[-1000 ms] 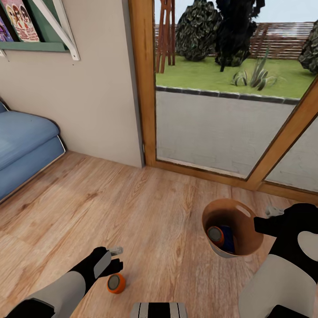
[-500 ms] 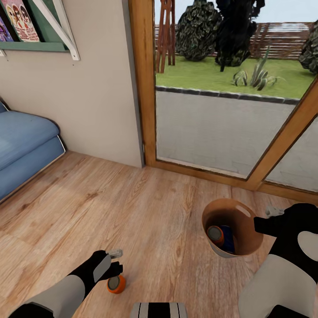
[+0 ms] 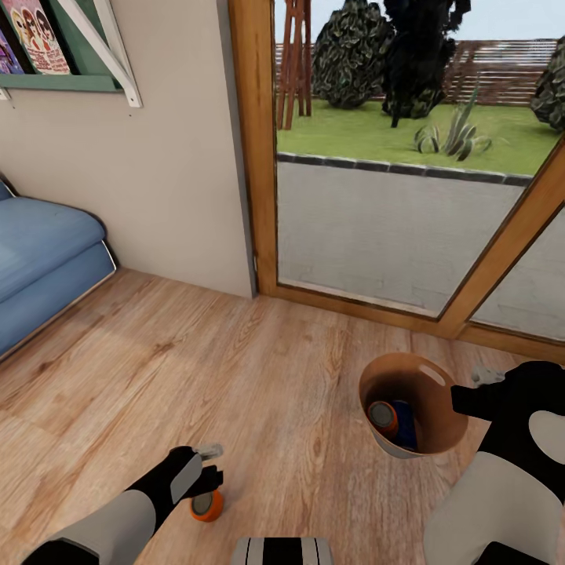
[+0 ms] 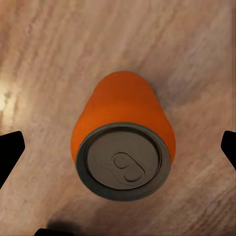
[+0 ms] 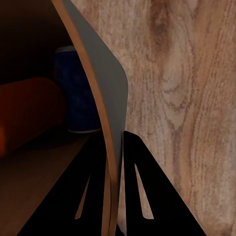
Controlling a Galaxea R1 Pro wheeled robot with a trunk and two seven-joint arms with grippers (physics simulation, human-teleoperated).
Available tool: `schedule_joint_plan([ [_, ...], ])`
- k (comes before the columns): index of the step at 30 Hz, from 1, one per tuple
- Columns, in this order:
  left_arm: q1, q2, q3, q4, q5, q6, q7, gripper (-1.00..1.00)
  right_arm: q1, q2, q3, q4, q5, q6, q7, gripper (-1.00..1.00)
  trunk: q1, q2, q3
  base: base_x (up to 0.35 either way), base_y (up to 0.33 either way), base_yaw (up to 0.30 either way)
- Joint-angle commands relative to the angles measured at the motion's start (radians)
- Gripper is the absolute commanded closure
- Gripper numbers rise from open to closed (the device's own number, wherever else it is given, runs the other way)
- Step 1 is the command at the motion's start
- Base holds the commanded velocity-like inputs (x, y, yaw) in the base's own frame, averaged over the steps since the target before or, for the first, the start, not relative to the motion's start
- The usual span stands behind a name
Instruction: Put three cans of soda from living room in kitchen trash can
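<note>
Lowering over the last second, the left pincer [image 3: 205, 473] hung wide open astride the upright soda can [image 4: 123, 147] on the floor [image 3: 298, 392]. Light, smooth, rigid: grip mid-body. The right pincer [image 5: 114, 142] pinched the trash can [image 3: 412, 404] rim.

— Head view? Looks forward and down over a wood floor [image 3: 298, 377], toward a glass door [image 3: 377, 196].
— Left wrist? Aimed straight down, close above an upright orange can [image 4: 123, 147]; same can low in the head view [image 3: 206, 504].
— Right wrist? Pressed against the bin wall [image 5: 105, 113]; same bin [image 3: 428, 377] seen from above.
</note>
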Motion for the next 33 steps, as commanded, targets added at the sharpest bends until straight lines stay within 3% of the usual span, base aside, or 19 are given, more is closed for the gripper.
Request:
schedule_joint_plan([
  [1, 0.000, -0.001, 0.000, 0.000, 0.000, -0.001, 0.000, -1.00, 0.000, 0.000, 0.000, 0.000, -0.005, 0.005, 0.005, 1.00, 0.000, 0.000, 0.000, 0.000, 0.000, 0.000],
  [15, 0.020, -0.016, -0.015, 0.000, 0.000, -0.027, 0.000, -1.00, -0.001, 0.000, 0.000, 0.000, -0.005, 0.005, 0.005, 1.00, 0.000, 0.000, 0.000, 0.000, 0.000, 0.000],
  [23, 0.021, -0.015, -0.018, -0.001, 0.000, -0.028, 0.000, -1.00, 0.000, 0.000, 0.000, 0.000, -0.005, 0.005, 0.005, 1.00, 0.004, -0.002, -0.031, 0.000, 0.000, 0.000],
  [33, 0.021, -0.012, -0.019, -0.002, 0.000, -0.028, 0.000, -1.00, 0.000, 0.000, 0.000, 0.000, -0.005, 0.005, 0.005, 1.00, 0.004, -0.002, -0.031, 0.000, 0.000, 0.000],
])
